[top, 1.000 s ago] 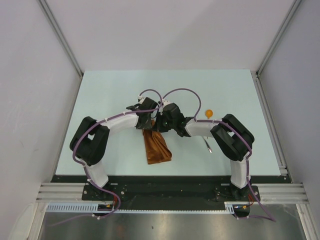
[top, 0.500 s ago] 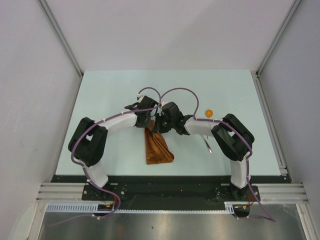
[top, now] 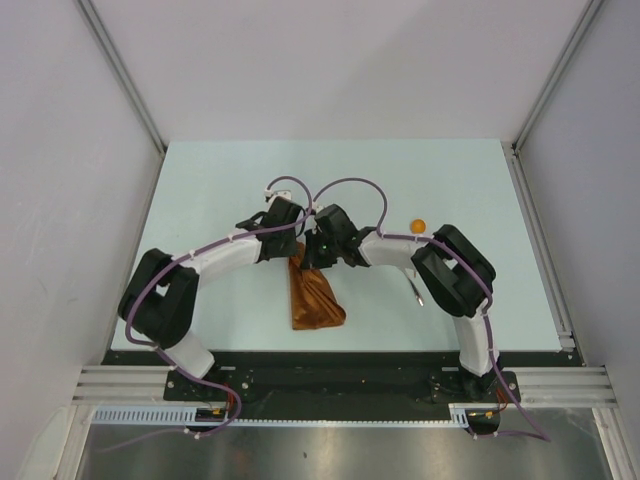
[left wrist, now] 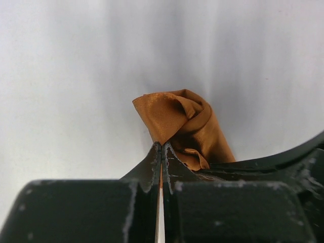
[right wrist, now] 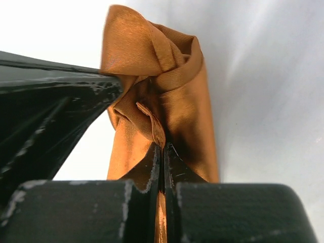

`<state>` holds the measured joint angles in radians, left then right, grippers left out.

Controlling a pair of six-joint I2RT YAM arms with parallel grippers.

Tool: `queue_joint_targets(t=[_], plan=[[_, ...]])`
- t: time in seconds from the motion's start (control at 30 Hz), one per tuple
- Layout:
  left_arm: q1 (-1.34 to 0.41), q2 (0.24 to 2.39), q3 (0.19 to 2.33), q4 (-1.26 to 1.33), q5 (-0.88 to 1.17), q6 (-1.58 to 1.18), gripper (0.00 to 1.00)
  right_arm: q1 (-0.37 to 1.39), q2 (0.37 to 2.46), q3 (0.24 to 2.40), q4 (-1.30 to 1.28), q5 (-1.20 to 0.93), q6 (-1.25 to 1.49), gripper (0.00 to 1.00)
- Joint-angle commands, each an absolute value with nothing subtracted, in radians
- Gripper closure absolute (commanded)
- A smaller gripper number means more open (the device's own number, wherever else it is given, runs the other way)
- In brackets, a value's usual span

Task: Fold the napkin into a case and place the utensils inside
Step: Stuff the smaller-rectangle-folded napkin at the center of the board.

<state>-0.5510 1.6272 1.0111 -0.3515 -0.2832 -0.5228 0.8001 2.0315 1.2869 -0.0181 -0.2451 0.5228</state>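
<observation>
The rust-orange napkin (top: 314, 298) hangs bunched from both grippers at the table's middle, its lower end lying on the table. My left gripper (top: 296, 248) is shut on one top corner of the napkin (left wrist: 174, 119). My right gripper (top: 311, 250) is shut on another part of the napkin's top edge (right wrist: 167, 101), right beside the left one. The spoon's orange bowl (top: 418, 226) shows behind the right arm. A thin metal end of a utensil (top: 414, 291), perhaps the fork, pokes out under the right forearm; the rest of it is hidden.
The pale table (top: 220, 180) is ringed by grey walls, with a metal rail (top: 540, 240) along its right edge. Both arms arch inward and meet over the table's middle.
Both grippers have stayed nearly in place with the napkin held between them. The left arm's elbow has swung left.
</observation>
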Motion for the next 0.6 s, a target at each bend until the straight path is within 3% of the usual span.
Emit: queue_joint_targets(t=[0.0, 0.57], plan=[[-0.545, 1.585, 1.012, -0.288, -0.261, -0.532, 1.0, 0.807, 2.048, 1.327, -0.051, -0.255, 0.557, 1.0], [-0.546, 1.543, 0.956, -0.262, -0.209, -0.531, 1.0, 0.812, 2.131, 1.514, -0.17, -0.198, 0.698, 1.0]])
